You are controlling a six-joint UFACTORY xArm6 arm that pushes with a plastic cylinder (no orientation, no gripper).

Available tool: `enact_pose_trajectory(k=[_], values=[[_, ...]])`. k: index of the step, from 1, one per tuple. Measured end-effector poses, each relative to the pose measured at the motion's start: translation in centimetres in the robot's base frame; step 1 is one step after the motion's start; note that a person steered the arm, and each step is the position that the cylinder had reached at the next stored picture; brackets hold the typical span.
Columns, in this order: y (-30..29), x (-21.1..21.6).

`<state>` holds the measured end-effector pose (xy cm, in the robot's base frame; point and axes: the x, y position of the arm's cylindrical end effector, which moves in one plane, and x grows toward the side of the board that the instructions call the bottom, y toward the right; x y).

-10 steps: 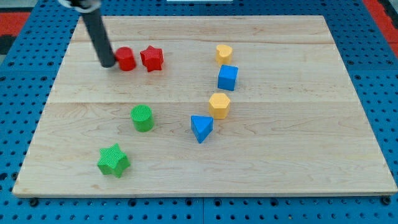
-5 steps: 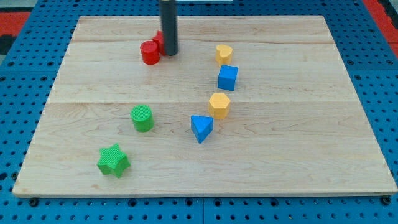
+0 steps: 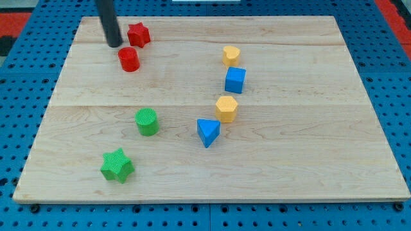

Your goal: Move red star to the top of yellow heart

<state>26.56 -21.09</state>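
Just to the view's right of my tip (image 3: 115,45) sits the red star (image 3: 138,34), close by but seemingly with a sliver of board between us; a red cylinder (image 3: 129,59) lies just below and right of the tip, also near. I have no jaws to open or shut: the arm ends in a bare rod, and it holds nothing. Far off to the tip's right, well apart, stands the yellow heart (image 3: 231,54), with a blue cube (image 3: 235,80) just under it, then a yellow hexagon (image 3: 226,108) and a blue triangle (image 3: 207,132) lower still. I judge the step in hand to be a push rightward along the board's upper strip. Since the tip is slightly lower than the star's middle, a straight shove might spin it or send it toward the board's (image 3: 308,38) top edge; better to line up level with its centre first. The path should stay above the heart so the star stops over it without knocking it.
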Motion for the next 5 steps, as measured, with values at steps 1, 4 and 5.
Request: enact_pose_trajectory(k=[1, 4, 5], values=[[0.1, -2.5], [23.3, -0.9], [22.2, 4.8]])
